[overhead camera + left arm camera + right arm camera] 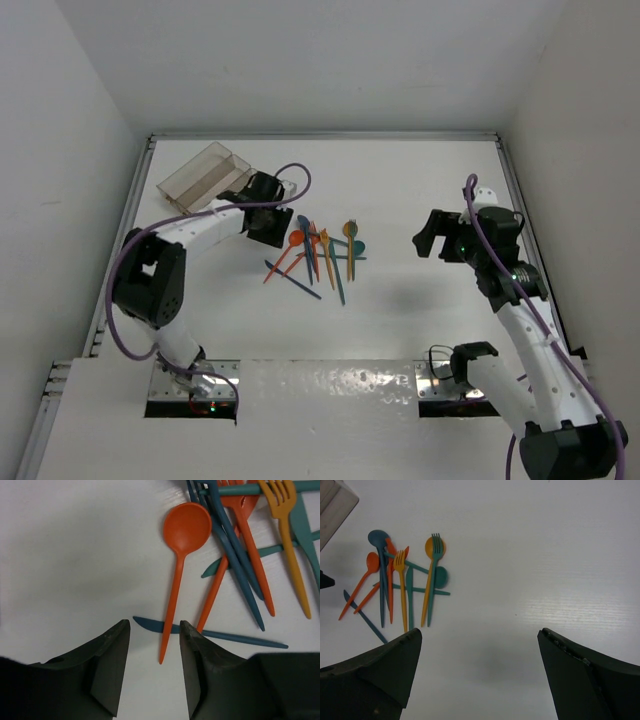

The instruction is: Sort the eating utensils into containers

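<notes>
The eating utensils lie in a loose pile at mid-table: orange, yellow-orange, teal and dark blue spoons, forks and knives. My left gripper hovers at the pile's left edge. In the left wrist view its jaws stand partly apart, and the handle tip of an orange spoon lies on the table between them, touching neither. That spoon crosses a dark blue knife. My right gripper hangs open to the right of the pile, with nothing between its fingers. The clear containers sit at the back left.
Raised table edges run along the left, back and right sides. The containers' corner shows at the top left of the right wrist view. Bare white table lies between the pile and the right arm.
</notes>
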Motion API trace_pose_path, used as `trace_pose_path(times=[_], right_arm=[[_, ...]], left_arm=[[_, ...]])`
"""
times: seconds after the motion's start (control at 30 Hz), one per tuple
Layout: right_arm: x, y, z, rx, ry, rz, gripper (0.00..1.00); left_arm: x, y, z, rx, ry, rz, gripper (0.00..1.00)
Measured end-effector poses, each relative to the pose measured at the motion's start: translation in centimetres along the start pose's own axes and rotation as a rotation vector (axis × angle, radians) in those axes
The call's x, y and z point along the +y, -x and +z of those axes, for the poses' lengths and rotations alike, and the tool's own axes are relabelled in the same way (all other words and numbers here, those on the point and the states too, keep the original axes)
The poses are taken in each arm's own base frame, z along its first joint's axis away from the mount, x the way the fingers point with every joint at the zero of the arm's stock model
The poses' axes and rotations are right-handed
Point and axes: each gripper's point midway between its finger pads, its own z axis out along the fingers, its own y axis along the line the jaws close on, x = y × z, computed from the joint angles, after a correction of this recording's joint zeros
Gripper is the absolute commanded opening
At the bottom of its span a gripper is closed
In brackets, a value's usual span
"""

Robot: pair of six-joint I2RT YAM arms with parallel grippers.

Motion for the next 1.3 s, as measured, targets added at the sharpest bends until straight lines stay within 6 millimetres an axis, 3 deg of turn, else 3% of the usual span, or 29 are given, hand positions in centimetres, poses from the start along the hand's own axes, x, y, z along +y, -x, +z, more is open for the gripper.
trace_pose_path(times=[0.27, 0.63, 0.73, 0.87, 0.97, 1.13, 1.23, 1.3], right_arm=[[0.3, -0.5, 0.1, 0.015, 0.021, -0.002, 0.98], [0.1, -1.1, 0.2, 0.028, 0.018, -0.007, 0.98], [0.1, -1.2, 0.2, 0.031, 0.017, -0.007, 0.98], [0.1, -1.2, 0.1, 0.028, 0.020, -0.007, 0.98], [0.2, -1.1, 0.0, 0.019, 0.025, -0.009, 0.99], [0.5, -0.7, -0.5, -0.005, 0.037, -0.012, 0.99], [0.8, -0.6, -0.7, -0.008, 0.056, -0.012, 0.99], [1.1, -0.7, -0.7, -0.005, 0.070, -0.008, 0.99]], left_arm=[[0.0, -0.9, 3.8, 0.084, -0.012, 0.034, 0.37], [-0.6, -1.6, 6.1, 0.123, -0.060, 0.047, 0.35], [-0.7, -1.3, 6.4, 0.115, -0.059, 0.052, 0.26], [-0.7, -0.8, 6.7, 0.104, -0.053, 0.059, 0.07], [-0.5, -0.6, 6.7, 0.105, -0.042, 0.064, 0.00], [0.2, 0.1, 5.7, 0.110, -0.007, 0.091, 0.00], [1.0, 3.1, 3.2, 0.033, 0.041, 0.129, 0.00], [2.0, 6.5, 0.5, -0.067, 0.082, 0.155, 0.00]])
